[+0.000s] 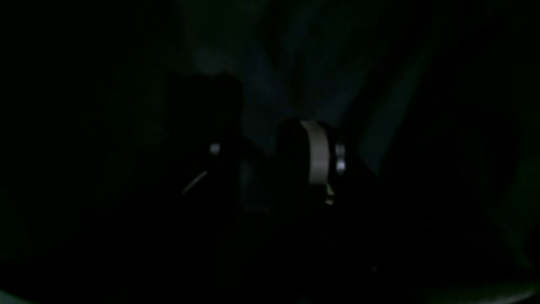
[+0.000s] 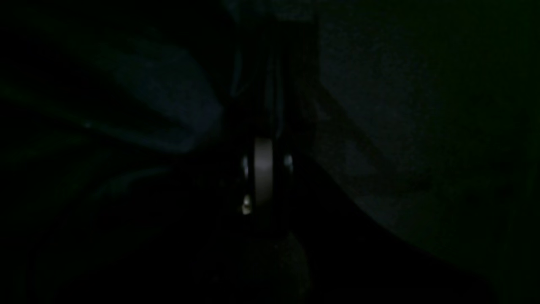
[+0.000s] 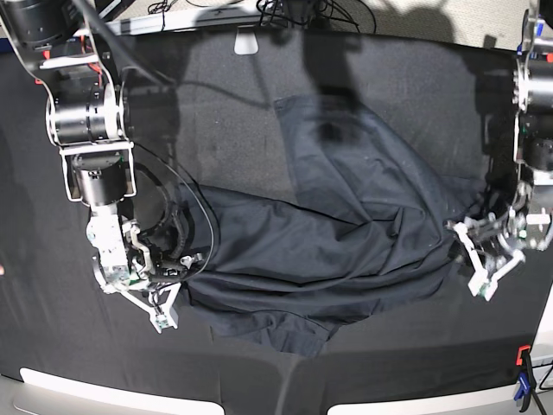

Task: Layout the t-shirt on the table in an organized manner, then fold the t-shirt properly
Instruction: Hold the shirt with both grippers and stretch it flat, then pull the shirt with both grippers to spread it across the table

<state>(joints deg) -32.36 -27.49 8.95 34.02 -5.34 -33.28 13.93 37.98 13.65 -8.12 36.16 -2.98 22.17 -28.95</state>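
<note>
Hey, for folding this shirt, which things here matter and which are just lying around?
Part of the job:
- t-shirt, rumpled, not yet laid flat
- table under black cloth
- left gripper at the shirt's edge
- right gripper at the opposite edge

Just lying about:
- red and blue clamp
- cables behind the table

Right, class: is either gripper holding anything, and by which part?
The right gripper seems to pinch the t-shirt at one edge; the left gripper stands open by the opposite edge, holding nothing.
</note>
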